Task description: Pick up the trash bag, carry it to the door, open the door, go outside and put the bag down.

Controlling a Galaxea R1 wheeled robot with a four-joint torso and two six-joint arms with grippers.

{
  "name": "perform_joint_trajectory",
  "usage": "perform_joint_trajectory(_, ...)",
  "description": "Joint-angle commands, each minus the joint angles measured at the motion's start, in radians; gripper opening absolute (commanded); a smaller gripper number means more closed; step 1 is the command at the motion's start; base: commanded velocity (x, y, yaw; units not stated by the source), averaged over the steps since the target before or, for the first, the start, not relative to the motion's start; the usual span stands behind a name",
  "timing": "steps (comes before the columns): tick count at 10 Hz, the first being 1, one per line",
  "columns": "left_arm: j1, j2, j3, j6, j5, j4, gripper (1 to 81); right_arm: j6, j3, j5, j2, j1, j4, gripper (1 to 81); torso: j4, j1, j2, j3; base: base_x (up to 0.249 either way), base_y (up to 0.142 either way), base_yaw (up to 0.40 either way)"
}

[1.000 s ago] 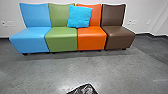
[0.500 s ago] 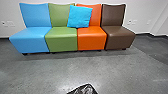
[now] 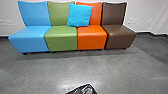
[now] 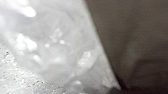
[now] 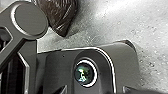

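At the bottom edge of the head view, in the middle, the top of the black, shiny trash bag (image 3: pixel 83 90) rises above the grey floor. Part of a dark, creased bag (image 5: pixel 61 16) lies over the pale floor in the right wrist view, beyond the robot's own jointed bar and plate. Close up in the left wrist view is a pale, glossy, wrinkled plastic surface (image 4: pixel 57 47) beside a dark brown area. How either gripper stands to the bag cannot be made out.
Blue (image 3: pixel 30 37), green (image 3: pixel 61 38), orange (image 3: pixel 91 37) and brown (image 3: pixel 120 37) chairs stand side by side against the white wall (image 3: pixel 142 12). A bright blue cushion (image 3: pixel 79 15) leans on the green and orange backs. Grey floor (image 3: pixel 62 67) lies in front.
The whole head picture has shifted slightly, so the camera has moved a little. The bag stays at its bottom edge.
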Motion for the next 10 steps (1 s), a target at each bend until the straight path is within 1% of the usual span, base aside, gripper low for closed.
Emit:
perform_joint_trajectory(1, -0.092, -0.009, 0.002, -0.004, 0.065, 0.0, 1.0, -0.001, 0.017, -0.056, -0.057, 0.036, 0.011, 81.1, 0.0, -0.062, 0.097, 0.0, 0.0, 0.0, 0.0)
perform_joint_trajectory(3, -0.092, -0.009, 0.002, -0.004, 0.065, 0.0, 1.0, -0.001, 0.01, -0.056, -0.051, 0.036, 0.011, 81.1, 0.0, -0.105, 0.165, 0.0, 0.0, 0.0, 0.0)
perform_joint_trajectory(4, -0.092, -0.009, 0.004, -0.004, 0.065, 0.002, 1.0, -0.001, 0.007, -0.056, -0.047, 0.036, 0.01, 81.1, 0.0, -0.127, 0.2, 0.059, 0.0, 0.0, 0.0)
perform_joint_trajectory(5, -0.092, -0.014, 0.009, -0.004, 0.065, 0.002, 1.0, -0.001, 0.004, -0.056, -0.04, 0.036, 0.007, 81.1, 0.0, -0.149, 0.235, 0.098, 0.0, 0.0, 0.0)
perform_joint_trajectory(6, -0.092, -0.02, 0.019, -0.004, 0.065, 0.0, 1.0, -0.001, 0.001, -0.056, -0.034, 0.036, 0.007, 81.1, 0.0, -0.162, 0.258, 0.102, 0.0, 0.0, 0.0)
perform_joint_trajectory(7, -0.092, -0.034, 0.041, -0.004, 0.065, -0.001, 1.0, -0.001, -0.008, -0.056, -0.027, 0.033, 0.007, 81.1, 0.0, -0.178, 0.283, 0.118, 0.0, 0.0, 0.0)
perform_joint_trajectory(10, -0.094, -0.06, 0.079, -0.004, 0.065, -0.007, 1.0, -0.001, -0.022, -0.058, -0.008, 0.031, 0.007, 81.1, 0.0, -0.24, 0.378, 0.212, 0.0, 0.0, 0.0)
